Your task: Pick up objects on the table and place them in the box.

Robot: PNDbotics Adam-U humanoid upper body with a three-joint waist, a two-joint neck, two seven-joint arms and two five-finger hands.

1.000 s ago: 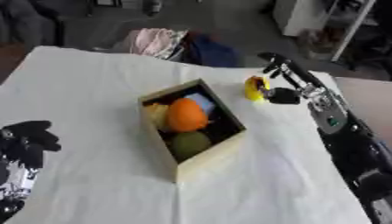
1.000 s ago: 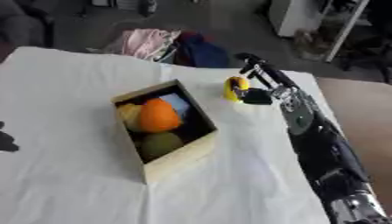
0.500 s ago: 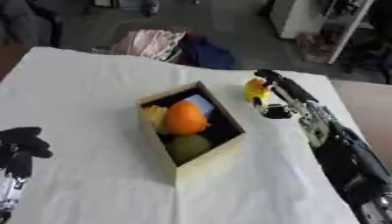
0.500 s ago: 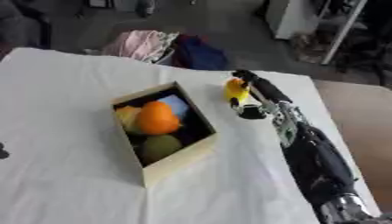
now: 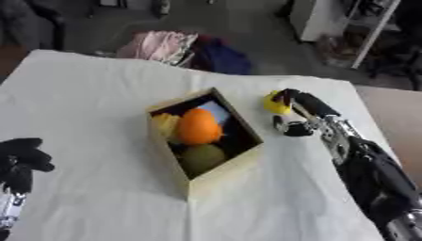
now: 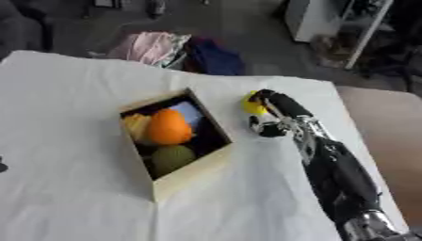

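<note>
Since a second ago, the right hand (image 5: 298,109) has come down closer to the small yellow thing (image 5: 273,104) and now reaches over it. Its fingers (image 5: 306,101) lie fairly straight across the top of the yellow thing, and the thumb (image 5: 288,128) curls in below. The hand touches the yellow thing or is just beside it, but I cannot tell if it has hold of it yet.

That yellow thing sits on the white table (image 5: 91,94), just to the right of the box (image 5: 231,164), near the box's far corner. It looks like the one thing left outside the box, so the hand probably goes there to grab it.

Inside the box are an orange ball (image 5: 198,126), a green round thing (image 5: 202,157), something yellow (image 5: 165,124) on the left side and something pale blue (image 5: 216,111) at the back. They fill much of the box.

Far to the left of the box, near the lower corner, the left hand (image 5: 20,160) rests with its fingers open and holds nothing. It seems to be waiting.
</note>
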